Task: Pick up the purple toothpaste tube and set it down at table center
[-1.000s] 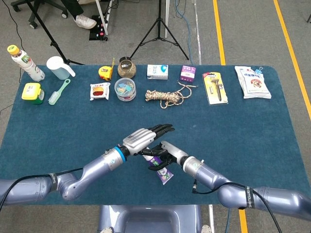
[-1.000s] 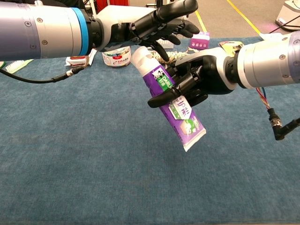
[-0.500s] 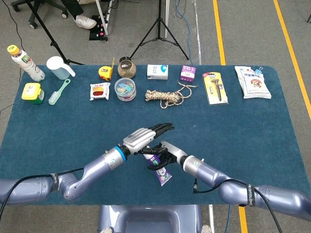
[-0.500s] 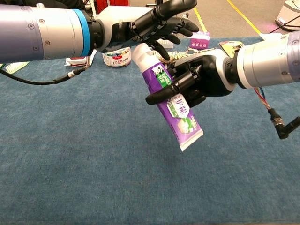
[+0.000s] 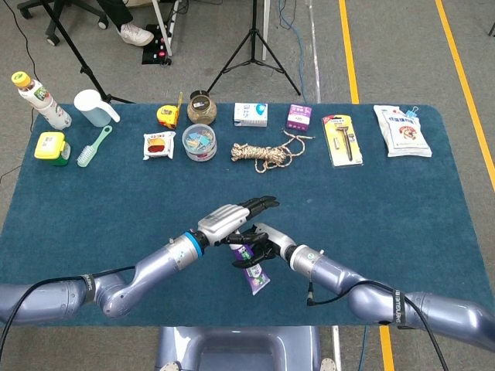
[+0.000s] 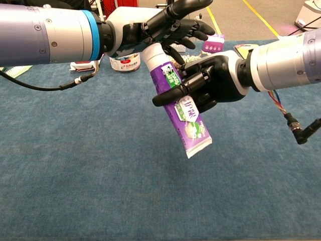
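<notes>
The purple toothpaste tube [image 6: 179, 100] has shifted slightly left and up since a second ago, still above the blue surface [image 6: 75, 165] near its middle. The right robot hand [image 6: 210, 83] keeps its fingers wrapped around the tube. The left robot hand [image 6: 160, 22] stays spread open over the cap end. The tube hangs tilted, crimped end lowest, clear of the surface.

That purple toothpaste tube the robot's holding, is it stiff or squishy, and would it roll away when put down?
The purple toothpaste tube hangs straight from the right hand without drooping, so it is probably fairly firm. Its flat crimped end suggests it would lie still rather than roll. The glossy skin may be a little slippery.
</notes>
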Controlling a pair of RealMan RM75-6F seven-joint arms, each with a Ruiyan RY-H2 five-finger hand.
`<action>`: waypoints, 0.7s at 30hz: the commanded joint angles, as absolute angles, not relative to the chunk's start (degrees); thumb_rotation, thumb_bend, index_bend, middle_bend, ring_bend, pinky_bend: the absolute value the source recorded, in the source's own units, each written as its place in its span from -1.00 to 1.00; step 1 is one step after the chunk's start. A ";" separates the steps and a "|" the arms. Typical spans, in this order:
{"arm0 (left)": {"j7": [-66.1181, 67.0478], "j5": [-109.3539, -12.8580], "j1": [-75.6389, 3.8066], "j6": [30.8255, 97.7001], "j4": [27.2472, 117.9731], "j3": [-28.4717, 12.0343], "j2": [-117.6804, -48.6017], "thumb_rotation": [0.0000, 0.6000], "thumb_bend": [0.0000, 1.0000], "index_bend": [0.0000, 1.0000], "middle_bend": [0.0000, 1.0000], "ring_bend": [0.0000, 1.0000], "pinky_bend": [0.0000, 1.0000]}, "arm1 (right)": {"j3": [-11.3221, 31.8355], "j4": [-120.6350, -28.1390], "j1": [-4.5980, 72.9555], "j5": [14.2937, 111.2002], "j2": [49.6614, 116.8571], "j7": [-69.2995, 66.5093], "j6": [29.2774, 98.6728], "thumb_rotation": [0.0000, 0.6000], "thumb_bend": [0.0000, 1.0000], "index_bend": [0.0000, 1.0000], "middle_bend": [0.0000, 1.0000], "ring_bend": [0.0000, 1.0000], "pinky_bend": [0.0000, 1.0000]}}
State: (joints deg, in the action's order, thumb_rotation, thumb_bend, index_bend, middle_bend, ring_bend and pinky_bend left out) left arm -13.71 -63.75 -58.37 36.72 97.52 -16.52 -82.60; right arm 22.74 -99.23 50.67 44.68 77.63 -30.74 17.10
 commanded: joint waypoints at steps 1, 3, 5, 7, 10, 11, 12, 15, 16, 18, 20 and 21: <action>-13.79 -63.28 -58.74 35.94 97.25 -16.46 -82.13 -1.00 -0.91 -1.00 -1.00 -1.00 -0.72 | 22.57 -98.93 51.38 44.09 77.38 -31.15 16.57 1.00 -0.23 0.51 0.88 1.00 1.00; -13.61 -63.27 -58.80 35.93 97.25 -16.36 -81.95 -1.00 -0.91 -1.00 -1.00 -1.00 -0.73 | 22.49 -98.98 51.67 43.53 77.19 -31.58 16.28 1.00 -0.22 0.51 0.88 1.00 1.00; -13.61 -63.17 -58.87 35.67 97.36 -16.22 -81.70 -1.00 -0.91 -1.00 -1.00 -1.00 -0.73 | 22.45 -99.03 51.97 42.77 76.98 -32.29 15.61 1.00 -0.22 0.51 0.88 1.00 1.00; -13.84 -63.11 -58.88 35.51 97.41 -16.19 -81.57 -1.00 -0.91 -1.00 -1.00 -1.00 -0.74 | 22.34 -99.05 52.28 42.31 76.83 -32.70 15.04 1.00 -0.21 0.51 0.88 1.00 1.00; -14.15 -63.13 -58.92 35.18 97.41 -16.14 -81.44 -1.00 -0.91 -1.00 -1.00 -1.00 -0.74 | 22.07 -99.02 52.66 42.10 76.73 -32.81 14.59 1.00 -0.19 0.51 0.88 1.00 1.00; -14.23 -63.20 -58.95 35.03 97.38 -16.11 -81.36 -1.00 -0.91 -1.00 -1.00 -1.00 -0.74 | 22.08 -99.06 52.73 41.92 76.71 -33.01 14.42 1.00 -0.19 0.51 0.88 1.00 1.00; -14.30 -63.26 -58.97 34.92 97.36 -16.10 -81.29 -1.00 -0.91 -1.00 -1.00 -1.00 -0.74 | 22.13 -99.11 52.79 41.75 76.69 -33.22 14.21 1.00 -0.18 0.51 0.88 1.00 1.00; -14.71 -63.48 -59.02 34.63 97.31 -16.11 -81.07 -1.00 -0.91 -1.00 -1.00 -1.00 -0.74 | 22.22 -99.12 53.02 41.46 76.75 -33.81 13.33 1.00 -0.16 0.51 0.88 1.00 1.00; -14.94 -63.47 -59.05 34.38 97.34 -16.12 -80.96 -1.00 -0.91 -1.00 -1.00 -1.00 -0.74 | 22.07 -99.02 53.15 41.71 76.75 -33.60 13.24 1.00 -0.16 0.51 0.88 1.00 1.00; -15.45 -63.43 -59.14 33.60 97.42 -16.00 -80.62 -1.00 -0.91 -1.00 -1.00 -1.00 -0.75 | 21.74 -98.97 53.49 41.77 76.66 -33.50 12.96 1.00 -0.15 0.51 0.88 1.00 1.00; -15.83 -63.49 -59.15 33.30 97.48 -15.94 -80.53 -1.00 -0.91 -1.00 -1.00 -1.00 -0.75 | 21.59 -98.93 53.70 41.71 76.47 -33.58 12.64 1.00 -0.14 0.51 0.88 1.00 1.00; -16.19 -63.46 -59.11 33.12 97.53 -15.91 -80.56 -1.00 -0.91 -1.00 -1.00 -1.00 -0.75 | 21.58 -98.96 53.79 41.62 76.40 -33.73 12.43 1.00 -0.14 0.51 0.88 1.00 1.00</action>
State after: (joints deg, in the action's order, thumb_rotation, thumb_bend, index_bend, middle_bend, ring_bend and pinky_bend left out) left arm -15.94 -63.47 -59.12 33.29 97.46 -15.96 -80.59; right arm 21.61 -98.96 53.73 41.68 76.47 -33.64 12.55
